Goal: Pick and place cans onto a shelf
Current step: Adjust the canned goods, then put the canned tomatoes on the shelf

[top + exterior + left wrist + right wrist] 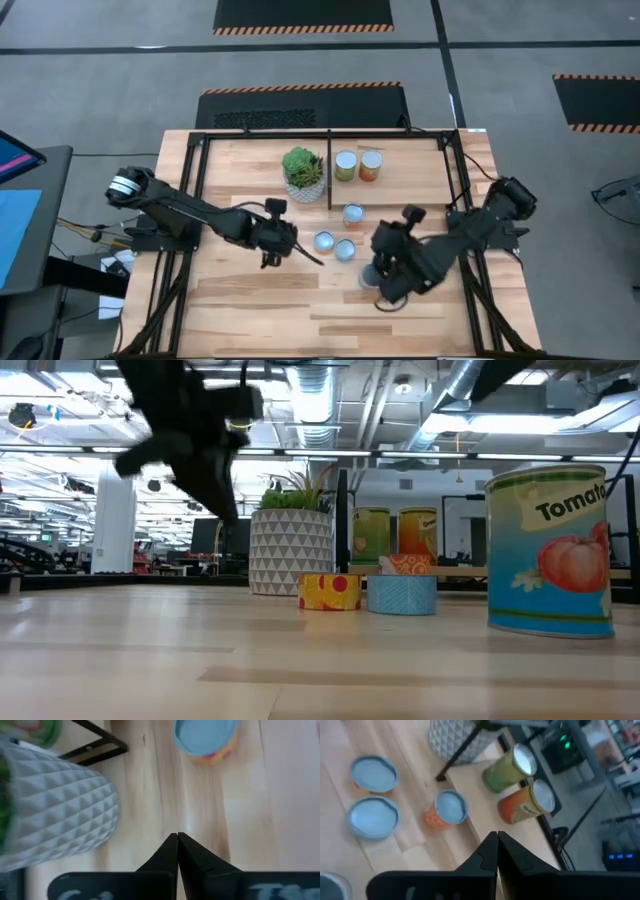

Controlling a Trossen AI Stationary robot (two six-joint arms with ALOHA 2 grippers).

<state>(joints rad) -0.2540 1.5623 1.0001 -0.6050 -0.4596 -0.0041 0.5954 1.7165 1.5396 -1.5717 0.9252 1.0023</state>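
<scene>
My right gripper [385, 290], fingers together, empty, probably right over the upright tomato can [549, 550]; left arm farther off

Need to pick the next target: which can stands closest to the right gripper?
The tall tomato can, standing apart from the others directly beside the right gripper. The small blue-topped tins and the green and orange cans on the shelf lie farther away.

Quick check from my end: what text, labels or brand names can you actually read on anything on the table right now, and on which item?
"Tomato", last letter cut by the can's curve: on the tall tomato can, low view.
Green can and orange can: label print too blurred to read.
Short tins: patterns only, no readable text.
</scene>
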